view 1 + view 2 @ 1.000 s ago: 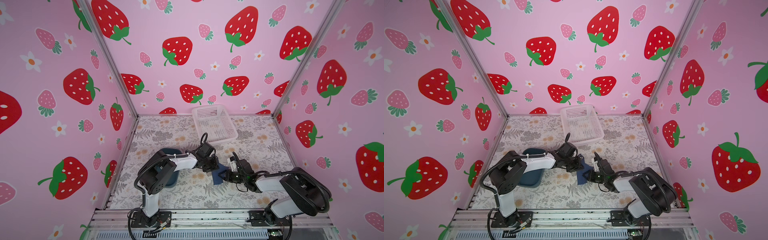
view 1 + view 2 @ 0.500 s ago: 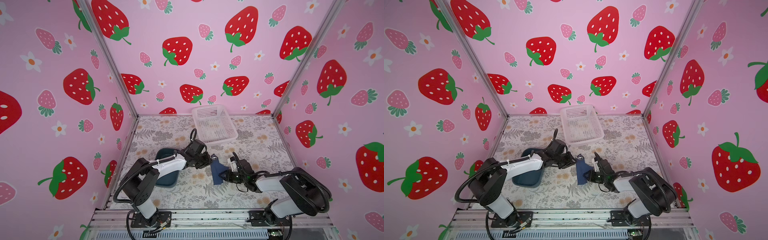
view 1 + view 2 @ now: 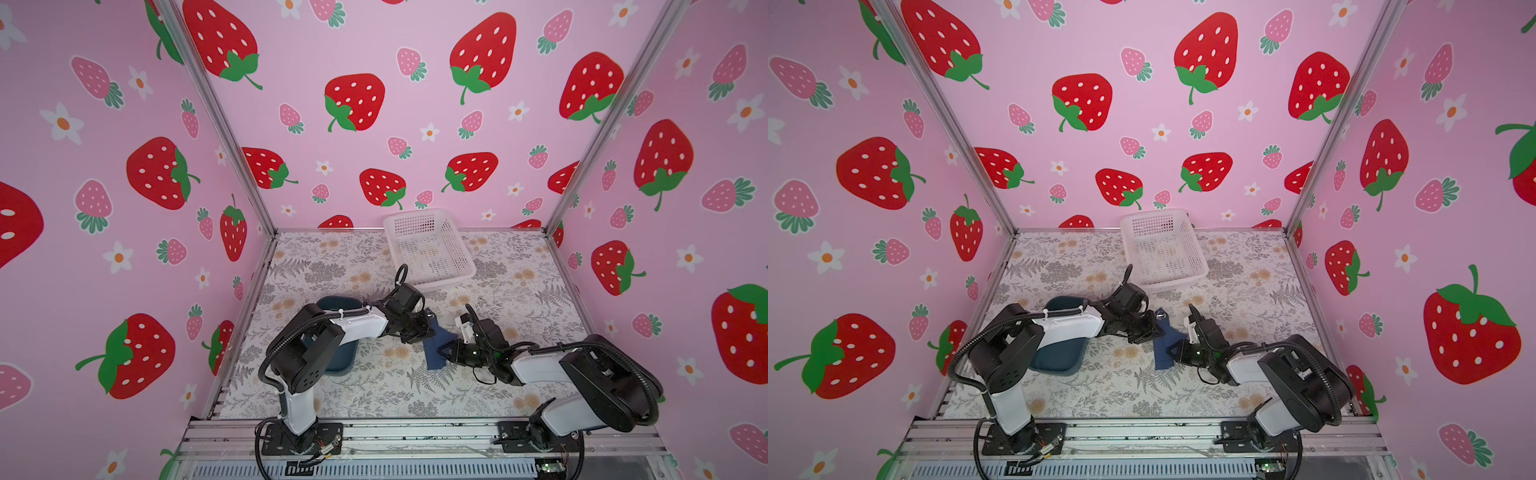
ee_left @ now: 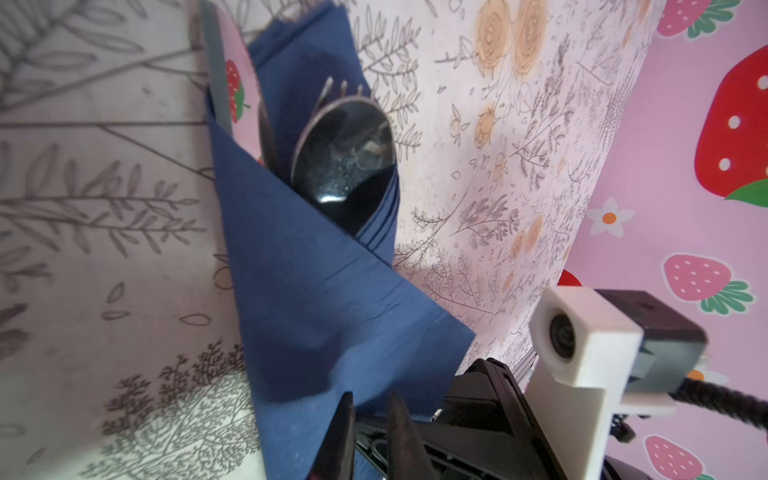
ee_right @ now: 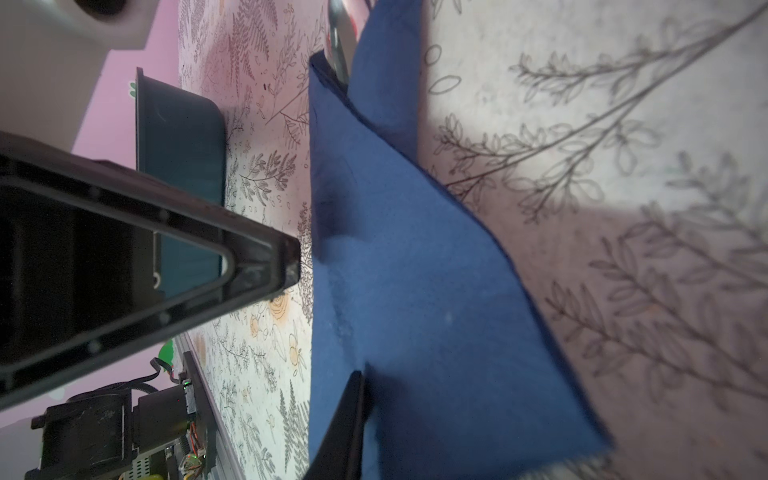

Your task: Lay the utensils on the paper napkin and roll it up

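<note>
The dark blue paper napkin (image 3: 436, 353) (image 3: 1165, 349) lies folded around the utensils mid-table. In the left wrist view a spoon (image 4: 345, 158), fork tines (image 4: 340, 87) and a knife blade (image 4: 232, 95) poke out of the napkin (image 4: 316, 291). My left gripper (image 3: 428, 332) (image 4: 370, 397) is at the napkin's left edge, jaws nearly together. I see no paper between them. My right gripper (image 3: 442, 353) is shut on a flap of the napkin (image 5: 415, 291) from the right. One finger (image 5: 347, 415) shows and the paper hides the other.
A teal tray (image 3: 336, 299) (image 5: 183, 137) sits under the left arm near the left wall. A white perforated basket (image 3: 453, 282) stands at the back centre. The two grippers are almost touching over the napkin, and the right wrist camera (image 4: 582, 340) is close to the left fingers.
The left gripper swung off the napkin to the left, toward the tray, and has now come back to the napkin's edge. The right gripper stayed on the napkin.
</note>
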Tool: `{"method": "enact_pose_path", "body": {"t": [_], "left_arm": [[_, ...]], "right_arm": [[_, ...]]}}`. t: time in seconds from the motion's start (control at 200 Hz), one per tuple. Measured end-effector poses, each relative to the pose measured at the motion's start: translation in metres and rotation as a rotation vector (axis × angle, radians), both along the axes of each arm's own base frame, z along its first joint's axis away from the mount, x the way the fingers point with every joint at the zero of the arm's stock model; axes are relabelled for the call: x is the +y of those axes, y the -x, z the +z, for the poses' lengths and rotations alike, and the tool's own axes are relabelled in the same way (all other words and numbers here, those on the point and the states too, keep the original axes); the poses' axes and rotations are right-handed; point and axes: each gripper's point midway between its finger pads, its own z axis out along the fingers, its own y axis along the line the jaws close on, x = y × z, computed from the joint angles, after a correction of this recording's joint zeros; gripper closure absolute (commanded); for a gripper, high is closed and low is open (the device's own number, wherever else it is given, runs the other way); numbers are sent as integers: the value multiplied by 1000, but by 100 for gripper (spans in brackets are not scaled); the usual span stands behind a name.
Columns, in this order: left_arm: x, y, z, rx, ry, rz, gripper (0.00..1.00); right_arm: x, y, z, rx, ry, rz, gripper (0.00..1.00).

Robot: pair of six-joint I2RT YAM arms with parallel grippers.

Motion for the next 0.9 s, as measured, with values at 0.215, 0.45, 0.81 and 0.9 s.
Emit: {"method": "enact_pose_path", "body": {"t": [0.215, 0.45, 0.81, 0.9], "left_arm": [[-3, -1, -14, 23, -16, -6, 85], [-6, -2, -14, 25, -11, -12, 87], [-8, -2, -20, 39, -16, -17, 89], [-8, -2, -20, 40, -16, -17, 89]], "right_arm": [[0, 0, 0, 2, -1, 2, 82], [0, 1, 0, 3, -3, 5, 80], [2, 1, 3, 3, -16, 6, 70], [3, -1, 4, -1, -20, 3, 67]]}}
